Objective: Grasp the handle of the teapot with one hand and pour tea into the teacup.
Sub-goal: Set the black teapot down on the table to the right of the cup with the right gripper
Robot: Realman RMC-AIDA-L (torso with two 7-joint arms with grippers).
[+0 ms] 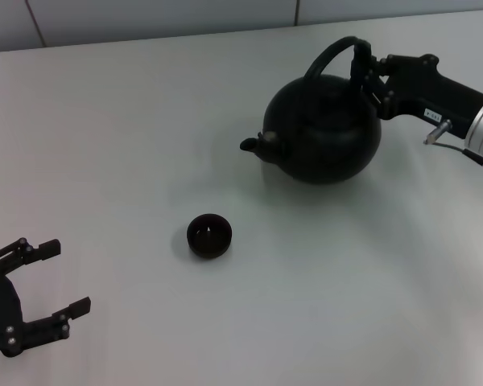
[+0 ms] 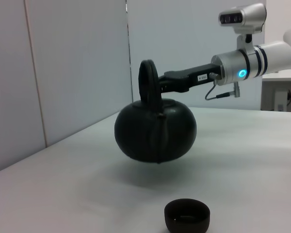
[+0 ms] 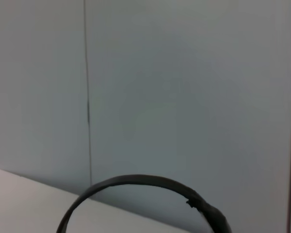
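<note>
Nearest the head camera, the left gripper [image 1: 58, 277] is resting low at the table's [image 1: 145, 121] near left corner, its two fingers spread wide and holding nothing, with its body running off the picture's edge. Out from it, the teacup [image 1: 208, 236] is sitting upright on the white table, well apart from that gripper; in the left wrist view the teacup [image 2: 187, 216] is partly cut off by the picture's edge.

Beyond the cup and to its right, the teapot [image 1: 326, 129] is hanging clear of the table, as the gap beneath the pot [image 2: 155, 131] and its soft shadow are showing in the left wrist view. Its spout [image 1: 262, 145] is pointing left, toward the cup's side, and is lying short of the cup. The right gripper [image 1: 369, 72] is reaching in from the right and pinching the handle [image 1: 330, 56] at its right side; its fingertips are hard to make out, black against black. In the right wrist view only an arc of the handle [image 3: 145, 183] is showing against a pale wall [image 3: 184, 87].
</note>
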